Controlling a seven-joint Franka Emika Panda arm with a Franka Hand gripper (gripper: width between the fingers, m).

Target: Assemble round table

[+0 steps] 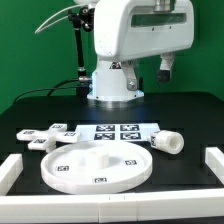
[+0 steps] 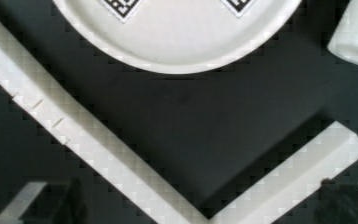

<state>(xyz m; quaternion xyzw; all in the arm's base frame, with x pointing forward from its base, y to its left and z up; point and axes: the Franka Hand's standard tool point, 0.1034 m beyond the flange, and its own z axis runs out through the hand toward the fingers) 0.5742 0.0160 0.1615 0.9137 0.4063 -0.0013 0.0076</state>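
The large rimmed round disc [image 1: 97, 165] lies flat on the dark table near the front; it also shows in the wrist view [image 2: 176, 35]. The short thick cylinder leg [image 1: 168, 143] lies on its side to the exterior view's right of the disc, and one end shows in the wrist view [image 2: 357, 38]. The flat cross-shaped base [image 1: 45, 136] lies at the exterior view's left. My gripper [image 1: 168, 66] hangs high above the table at the exterior view's upper right, away from all parts. In the wrist view the gripper [image 2: 194, 210] is open and empty, with dim fingertips [image 2: 34, 205] at the frame's edges.
The marker board [image 1: 120, 131] lies behind the disc. White border blocks stand at the exterior view's left [image 1: 10, 170], right [image 1: 213, 165] and front [image 1: 110, 206]. In the wrist view two blocks [image 2: 60, 115] meet in a corner below the gripper. The arm's base [image 1: 115, 85] stands at the back.
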